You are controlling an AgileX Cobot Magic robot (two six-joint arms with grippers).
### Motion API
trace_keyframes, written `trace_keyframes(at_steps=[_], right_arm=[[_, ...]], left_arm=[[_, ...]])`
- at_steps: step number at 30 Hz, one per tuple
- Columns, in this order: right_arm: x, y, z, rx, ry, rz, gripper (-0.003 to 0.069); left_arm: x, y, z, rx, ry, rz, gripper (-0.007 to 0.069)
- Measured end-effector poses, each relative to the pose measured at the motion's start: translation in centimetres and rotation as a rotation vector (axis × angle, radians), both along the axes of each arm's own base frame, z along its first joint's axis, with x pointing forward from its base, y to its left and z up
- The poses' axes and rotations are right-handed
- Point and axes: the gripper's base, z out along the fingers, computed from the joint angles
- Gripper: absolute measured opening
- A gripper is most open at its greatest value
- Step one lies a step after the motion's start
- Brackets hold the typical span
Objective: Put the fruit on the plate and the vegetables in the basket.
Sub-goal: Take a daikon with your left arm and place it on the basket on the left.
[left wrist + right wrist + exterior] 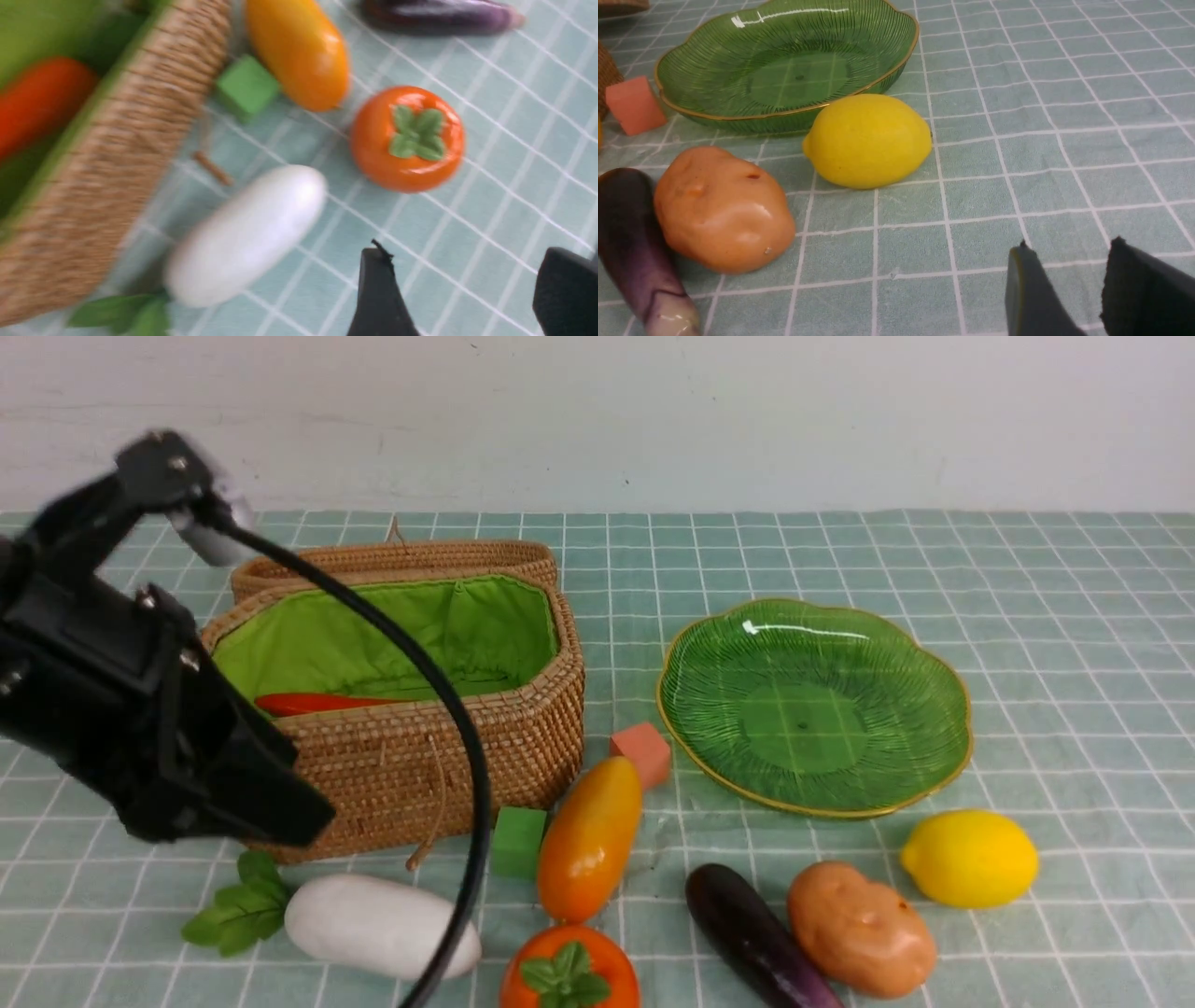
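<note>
Left pincer (462, 266) released, grasping nothing, near the radish (378, 924). Right pincer (1069, 254) released, grasping nothing, near the lemon (971, 857). The red pepper (317, 703) lies inside the basket (373, 775). Mango (588, 840), persimmon (569, 971), eggplant (756, 938) and potato (859, 929) lie on the surface (1074, 616), in front of the basket and the plate (812, 705).

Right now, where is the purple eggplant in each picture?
Front view: the eggplant lies low, right of centre, between the mango and the potato.
Left wrist view: the eggplant sits at the picture's edge, past the mango and the persimmon.
Right wrist view: the eggplant is cut off at the edge, beside the potato.
Shared landmark: the wicker basket.
</note>
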Motion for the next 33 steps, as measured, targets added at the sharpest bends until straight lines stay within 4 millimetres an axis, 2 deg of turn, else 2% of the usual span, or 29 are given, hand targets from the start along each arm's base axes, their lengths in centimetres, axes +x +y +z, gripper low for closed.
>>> trace_keyframes(at_steps=[3, 6, 8, 10, 12, 16, 21, 23, 24, 29, 33], right_arm=[[0.0, 0.0, 0.0, 0.0, 0.0, 0.0, 0.0242], [0.0, 0.0, 0.0, 0.0, 0.0, 0.0, 0.0242], [0.0, 0.0, 0.0, 0.0, 0.0, 0.0, 0.0242], [0.0, 0.0, 0.0, 0.0, 0.0, 0.0, 0.0242], [0.0, 0.0, 0.0, 0.0, 0.0, 0.0, 0.0242], [0.0, 0.0, 0.0, 0.0, 0.0, 0.0, 0.0242], [0.0, 0.0, 0.0, 0.0, 0.0, 0.0, 0.0242], [0.0, 0.0, 0.0, 0.0, 0.0, 0.0, 0.0242], [0.0, 0.0, 0.0, 0.0, 0.0, 0.0, 0.0242], [0.0, 0.0, 0.0, 0.0, 0.0, 0.0, 0.0242], [0.0, 0.0, 0.0, 0.0, 0.0, 0.0, 0.0242]], left_arm=[[-0.3, -1.2, -1.7, 0.066, 0.052, -0.058, 0.0429], [-1.1, -2.8, -2.9, 0.207, 0.06, -0.121, 0.0429], [-1.7, -4.0, -3.7, 0.33, 0.019, -0.189, 0.0429], [-1.9, -4.3, -4.2, 0.406, -0.023, -0.227, 0.0429], [-1.2, -4.3, -5.3, 0.516, -0.145, -0.259, 0.0429], [0.5, -4.8, -7.5, 0.559, -0.253, -0.264, 0.0429], [2.6, -5.8, -10.9, 0.568, -0.241, -0.283, 0.0431], [3.0, -6.0, -11.6, 0.57, -0.235, -0.287, 0.0434], [3.5, -6.3, -13.1, 0.579, -0.205, -0.298, 0.0445], [4.7, -6.8, -14.6, 0.587, -0.212, -0.31, 0.0498], [4.0, -6.6, -17.5, 0.622, -0.021, -0.336, 0.0498]])
